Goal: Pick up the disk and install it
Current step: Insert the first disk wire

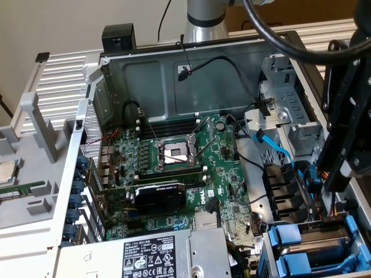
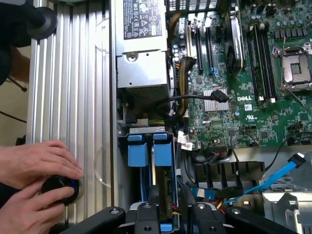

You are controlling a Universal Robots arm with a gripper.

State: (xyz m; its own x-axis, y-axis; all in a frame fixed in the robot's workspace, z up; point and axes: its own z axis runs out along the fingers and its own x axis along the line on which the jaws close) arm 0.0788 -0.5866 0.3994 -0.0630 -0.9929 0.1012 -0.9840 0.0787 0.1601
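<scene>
The disk [image 2: 162, 187] stands on edge in the drive bay [image 2: 123, 161], beside the motherboard [image 2: 243, 97]

motherboard [image 1: 191, 168] green | CPU socket [image 1: 174, 153] bare | power supply [image 1: 156, 258] | SATA cable [image 1: 278, 150] blue

Two blue drive carriers [image 2: 145, 151] sit beside the motherboard [image 2: 243, 87]; two hands [image 2: 36, 180] (one person's) grip one black knob [image 2: 58, 187].

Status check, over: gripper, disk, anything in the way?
Gripper low over the drive bay. Disk edge-on in the bay, directly beneath. Person's hands on black knob, clear of the bay.
</scene>
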